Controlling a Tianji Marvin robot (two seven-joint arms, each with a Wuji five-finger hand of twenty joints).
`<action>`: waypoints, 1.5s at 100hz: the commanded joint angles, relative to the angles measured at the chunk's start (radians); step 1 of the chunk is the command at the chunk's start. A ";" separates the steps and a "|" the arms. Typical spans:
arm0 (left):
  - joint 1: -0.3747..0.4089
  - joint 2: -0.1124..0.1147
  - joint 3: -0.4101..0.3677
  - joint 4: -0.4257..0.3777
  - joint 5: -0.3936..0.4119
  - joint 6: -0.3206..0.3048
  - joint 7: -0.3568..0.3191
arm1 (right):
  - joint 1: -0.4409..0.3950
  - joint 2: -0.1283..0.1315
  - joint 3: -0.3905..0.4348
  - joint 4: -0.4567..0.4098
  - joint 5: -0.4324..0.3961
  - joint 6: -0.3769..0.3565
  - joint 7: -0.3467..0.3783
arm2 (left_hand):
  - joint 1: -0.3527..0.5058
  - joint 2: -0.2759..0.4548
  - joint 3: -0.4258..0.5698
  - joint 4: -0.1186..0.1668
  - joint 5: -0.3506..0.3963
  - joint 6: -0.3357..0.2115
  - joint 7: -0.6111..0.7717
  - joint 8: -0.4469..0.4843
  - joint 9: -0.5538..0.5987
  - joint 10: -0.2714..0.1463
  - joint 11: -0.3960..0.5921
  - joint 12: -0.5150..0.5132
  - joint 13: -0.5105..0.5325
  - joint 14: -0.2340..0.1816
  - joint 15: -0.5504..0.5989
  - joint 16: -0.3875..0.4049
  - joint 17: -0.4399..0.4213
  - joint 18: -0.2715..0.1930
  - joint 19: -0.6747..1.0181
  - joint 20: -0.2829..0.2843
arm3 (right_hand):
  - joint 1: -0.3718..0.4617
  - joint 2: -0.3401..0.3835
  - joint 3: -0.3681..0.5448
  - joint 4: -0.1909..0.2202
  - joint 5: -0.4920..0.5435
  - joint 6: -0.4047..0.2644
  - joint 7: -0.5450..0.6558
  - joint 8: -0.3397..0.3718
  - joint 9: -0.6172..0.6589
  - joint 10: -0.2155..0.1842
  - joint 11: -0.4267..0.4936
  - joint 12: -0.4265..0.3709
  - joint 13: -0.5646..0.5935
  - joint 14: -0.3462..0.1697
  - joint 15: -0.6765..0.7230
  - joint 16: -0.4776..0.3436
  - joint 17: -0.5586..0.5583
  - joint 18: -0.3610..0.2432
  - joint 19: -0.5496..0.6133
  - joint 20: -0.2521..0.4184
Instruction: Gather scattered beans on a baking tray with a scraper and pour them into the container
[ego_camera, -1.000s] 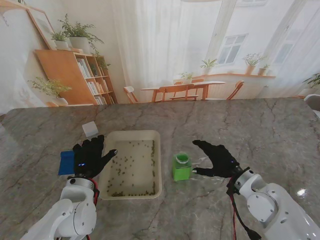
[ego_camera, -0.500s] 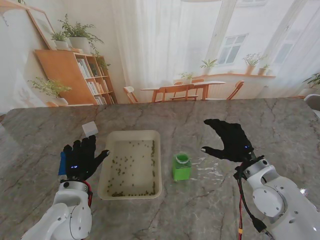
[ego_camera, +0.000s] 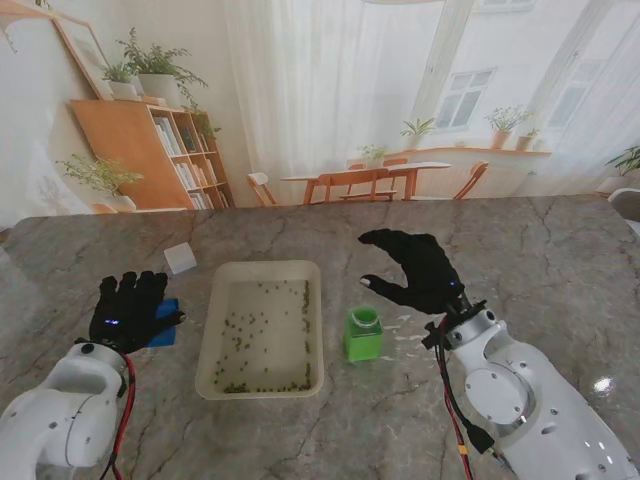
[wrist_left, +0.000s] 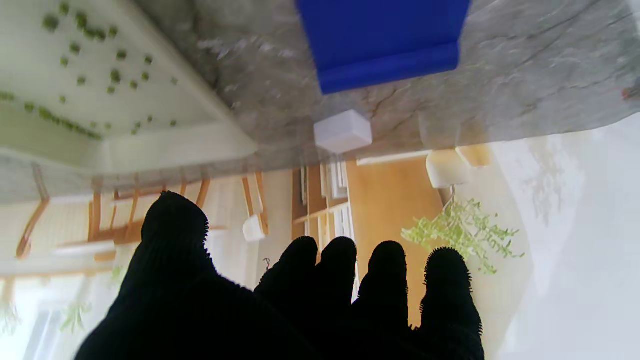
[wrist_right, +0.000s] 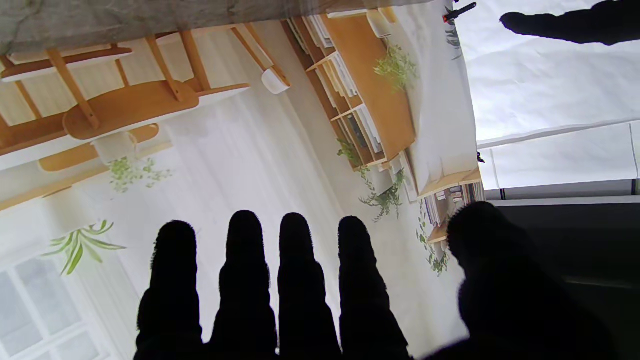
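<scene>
Beside tray (ego_camera: 209, 340) — scraper (ego_camera: 166, 322) (unheld)

High stand view facing down over the table (ego_camera: 560, 250), inverted wrist views along fingers, left shares tray (wrist_left: 165, 145)

Stand view: left hand (ego_camera: 128, 310) covers most of the blue scraper (ego_camera: 166, 335); only its right-hand part shows. Left wrist view: scraper (wrist_left: 385, 42) and baking tray (wrist_left: 150, 145) cut off by the frame edge, beans (wrist_left: 80, 80) blurred. Beans (ego_camera: 262, 330) too small to count. Right wrist view: table (wrist_right: 150, 17) reduced to an edge strip.
</scene>
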 joint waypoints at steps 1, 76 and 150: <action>-0.011 0.023 -0.025 0.008 -0.013 -0.007 -0.023 | -0.001 -0.009 -0.010 0.006 -0.003 -0.007 0.011 | 0.025 0.026 0.014 0.057 -0.058 0.033 -0.023 -0.005 -0.062 -0.011 -0.024 -0.018 -0.066 -0.013 -0.020 -0.026 -0.022 -0.044 -0.047 -0.052 | 0.012 0.032 -0.026 0.034 0.009 -0.021 0.005 -0.019 0.005 -0.016 0.000 -0.002 0.001 -0.015 -0.007 0.004 -0.003 0.001 -0.019 0.021; -0.394 0.119 -0.022 0.440 0.004 -0.509 -0.381 | -0.038 -0.019 -0.052 -0.008 -0.003 0.019 -0.051 | -0.094 -0.118 0.029 0.065 -0.118 0.111 -0.073 -0.030 -0.157 0.024 0.018 0.089 -0.108 0.005 0.065 0.048 -0.020 -0.091 0.146 -0.126 | 0.020 0.046 -0.043 0.038 0.014 -0.028 0.025 -0.020 0.054 -0.020 0.017 0.014 0.009 -0.010 0.004 0.024 0.007 0.001 -0.024 0.045; -0.641 0.146 0.271 0.762 -0.092 -0.516 -0.352 | -0.046 -0.016 -0.065 -0.021 0.015 0.038 -0.011 | -0.027 -0.156 0.037 0.063 -0.109 0.151 -0.081 -0.238 -0.174 0.054 0.006 0.058 -0.099 0.013 0.091 0.044 -0.015 -0.080 0.187 -0.161 | 0.023 0.051 -0.046 0.039 0.017 -0.029 0.030 -0.022 0.063 -0.024 0.017 0.021 0.012 -0.013 0.007 0.028 0.009 0.002 -0.026 0.058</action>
